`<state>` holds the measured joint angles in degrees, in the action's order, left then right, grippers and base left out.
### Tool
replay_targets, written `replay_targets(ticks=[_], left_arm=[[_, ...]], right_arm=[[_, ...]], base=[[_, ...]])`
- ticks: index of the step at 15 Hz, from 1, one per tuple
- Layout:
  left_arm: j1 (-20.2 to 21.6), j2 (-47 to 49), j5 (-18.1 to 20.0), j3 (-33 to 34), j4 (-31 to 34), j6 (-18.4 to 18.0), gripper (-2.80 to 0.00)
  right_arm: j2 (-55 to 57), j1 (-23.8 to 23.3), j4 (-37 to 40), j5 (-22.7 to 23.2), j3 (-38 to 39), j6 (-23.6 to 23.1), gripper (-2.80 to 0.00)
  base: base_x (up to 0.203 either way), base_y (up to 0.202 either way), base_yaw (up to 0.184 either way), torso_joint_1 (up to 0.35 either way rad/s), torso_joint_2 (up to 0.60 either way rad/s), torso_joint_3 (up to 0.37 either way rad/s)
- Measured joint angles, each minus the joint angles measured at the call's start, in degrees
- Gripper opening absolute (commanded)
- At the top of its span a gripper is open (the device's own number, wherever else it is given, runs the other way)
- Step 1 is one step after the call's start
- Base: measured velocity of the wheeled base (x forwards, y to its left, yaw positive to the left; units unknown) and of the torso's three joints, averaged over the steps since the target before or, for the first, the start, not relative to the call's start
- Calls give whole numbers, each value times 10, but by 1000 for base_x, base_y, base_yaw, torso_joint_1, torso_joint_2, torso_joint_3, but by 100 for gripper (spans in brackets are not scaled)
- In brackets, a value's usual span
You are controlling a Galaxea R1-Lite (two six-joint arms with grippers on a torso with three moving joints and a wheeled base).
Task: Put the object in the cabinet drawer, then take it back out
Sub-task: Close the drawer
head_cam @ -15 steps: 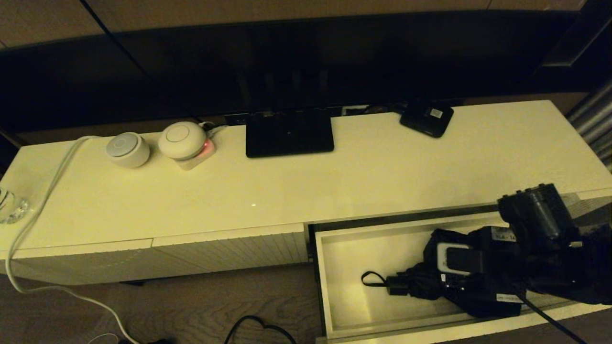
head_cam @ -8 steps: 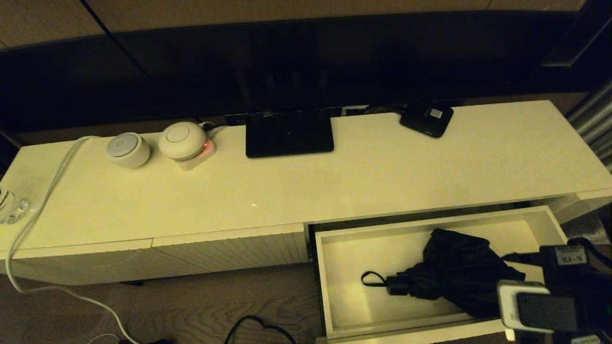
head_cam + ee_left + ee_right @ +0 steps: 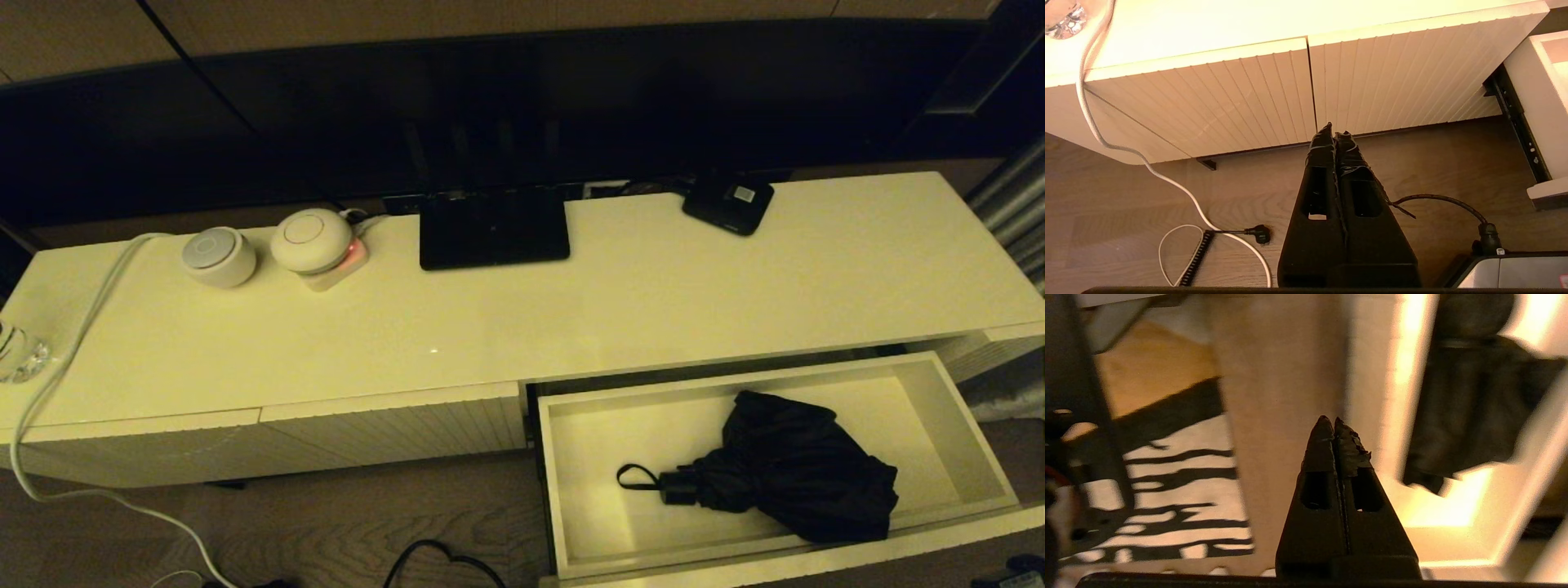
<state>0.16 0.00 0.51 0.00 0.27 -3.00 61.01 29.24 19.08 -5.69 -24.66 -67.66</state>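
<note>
The black folding umbrella (image 3: 788, 478) lies inside the pulled-out cream drawer (image 3: 963, 425), handle and wrist loop (image 3: 633, 476) pointing left. Only a bit of my right arm shows in the head view. In the right wrist view my right gripper (image 3: 1334, 421) is shut and empty, hanging over the floor outside the drawer's front wall, apart from the umbrella (image 3: 1470, 416). My left gripper (image 3: 1334, 128) is shut and empty too, parked low over the wooden floor in front of the ribbed cabinet panels (image 3: 1274, 94).
On the cabinet top (image 3: 637, 302) stand a flat black stand (image 3: 492, 233), a small black box (image 3: 728, 202), two round white devices (image 3: 265, 245) and a glass (image 3: 16, 351). White cable (image 3: 57, 359) hangs off the left end; cords (image 3: 1224, 232) lie on the floor.
My right arm has let go of the umbrella and pulled back out of the drawer, up and to the right, almost leaving the head view. The umbrella stays in the drawer.
</note>
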Motion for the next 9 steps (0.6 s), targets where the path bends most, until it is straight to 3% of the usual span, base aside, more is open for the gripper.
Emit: replay_targets(ticks=[4, 9], left_arm=[[0, 0, 0, 0, 0, 0, -280], [0, 0, 0, 0, 0, 0, -280]], right_arm=[[38, -9, -15, 11, 44, 32, -280], [118, -18, -90, 11, 76, 35, -280]], base=[[0, 0, 0, 0, 0, 0], [0, 0, 0, 0, 0, 0]])
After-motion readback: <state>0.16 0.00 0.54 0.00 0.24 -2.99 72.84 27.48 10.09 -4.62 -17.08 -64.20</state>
